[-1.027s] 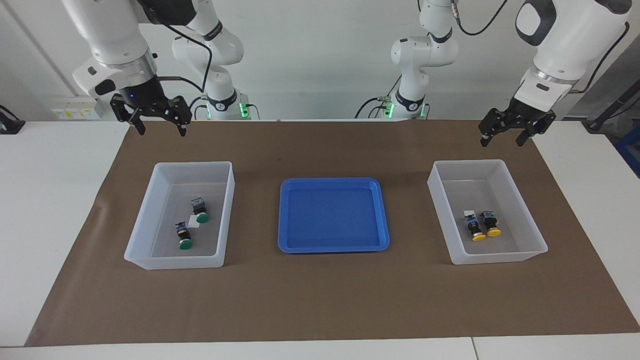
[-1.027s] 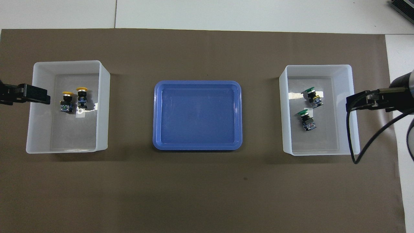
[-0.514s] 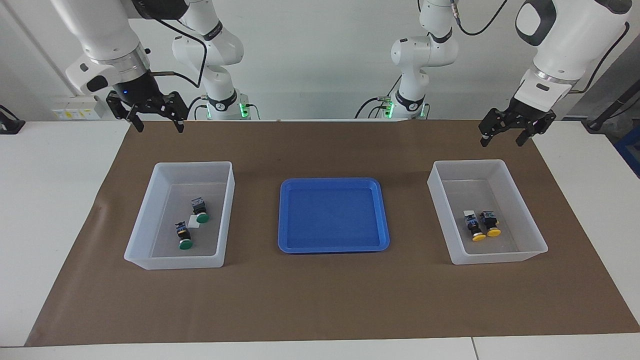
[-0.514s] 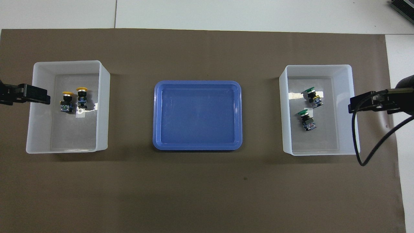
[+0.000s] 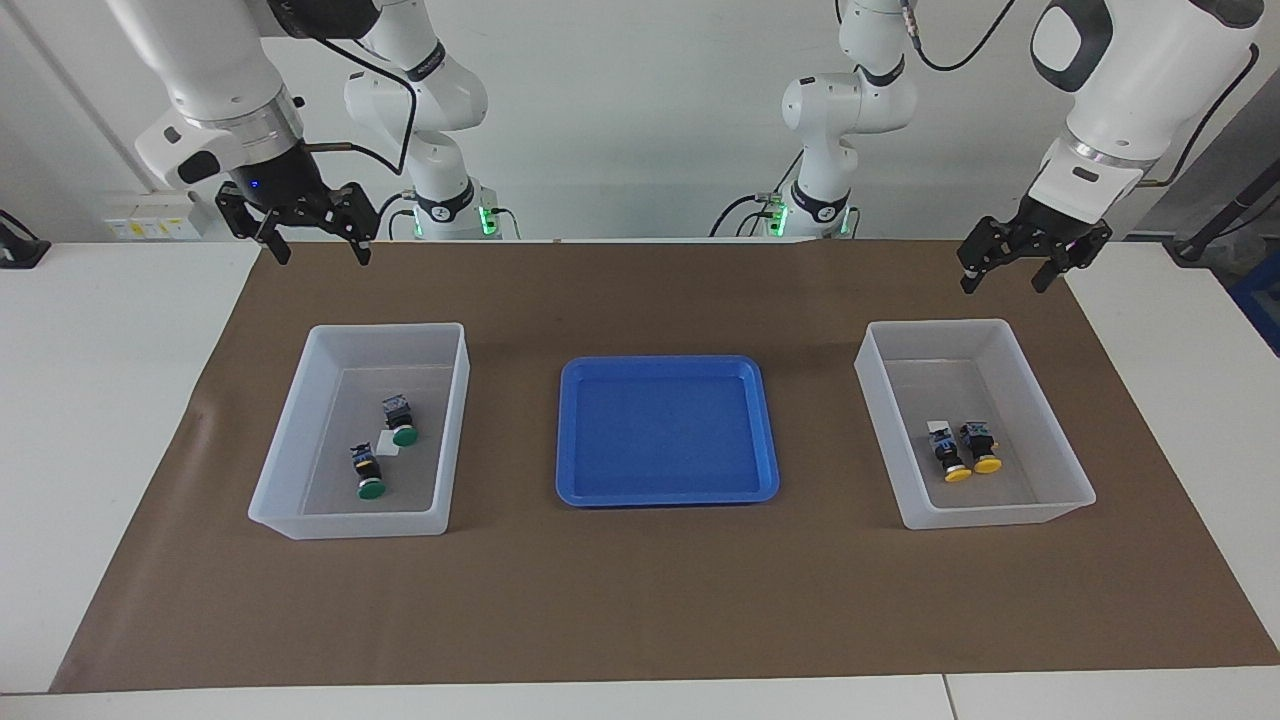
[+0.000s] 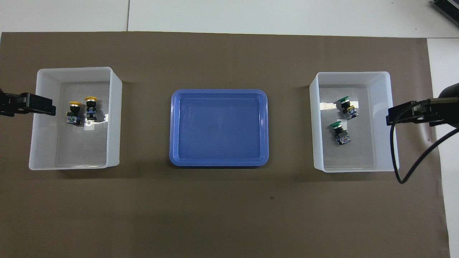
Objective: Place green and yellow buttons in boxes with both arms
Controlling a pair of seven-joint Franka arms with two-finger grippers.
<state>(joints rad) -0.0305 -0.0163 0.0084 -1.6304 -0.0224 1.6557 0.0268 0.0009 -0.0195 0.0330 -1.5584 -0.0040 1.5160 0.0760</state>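
Sorting appears complete: two green buttons [image 5: 385, 446] lie in the box [image 5: 300, 440] at the right arm's end, two yellow buttons [image 5: 966, 449] in the other box [image 5: 1050, 440]. Right gripper [image 5: 314, 252] and left gripper [image 5: 1001, 276] hang raised with fingers spread, holding nothing. The blue tray [image 5: 665, 368] is empty.

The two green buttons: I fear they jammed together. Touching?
Apart. The overhead view shows bare box floor between the two green buttons.

No readable text, label, brand, number or sign anywhere in either view. Only small white patches too small to read, lying by the buttons [image 5: 400, 421] in the boxes [image 5: 300, 420].
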